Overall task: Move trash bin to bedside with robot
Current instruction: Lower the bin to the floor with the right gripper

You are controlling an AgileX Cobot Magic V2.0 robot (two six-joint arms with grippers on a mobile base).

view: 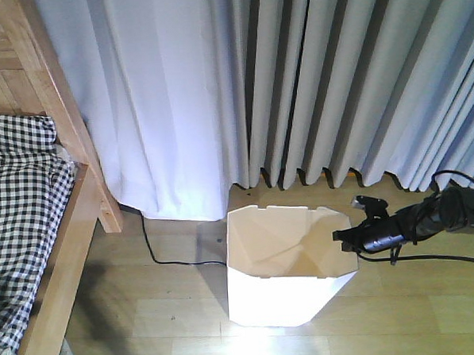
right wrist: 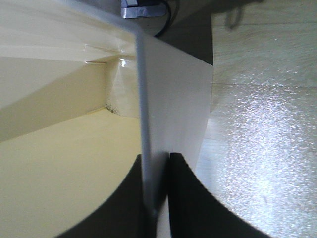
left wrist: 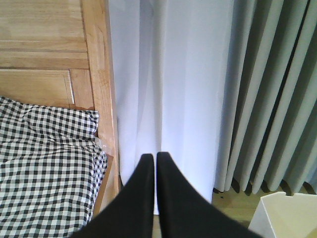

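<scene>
One right hand (right wrist: 157,163) clamps trash bin (view: 287,290) rim wall; left hand (left wrist: 155,161) closed, empty, near bedside (left wrist: 44,163).

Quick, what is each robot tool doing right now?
Left tool: shut, holding nothing.
Right tool: shut on the trash bin, pinching its rim wall.

From front cam I can see the right gripper (view: 341,237) jaws' tips at the trash bin (view: 285,262) rim. Left arm isn't in that view. Bed (view: 32,220), far left of jaws, cut off by frame edge. Bin base blown out by glare.
</scene>
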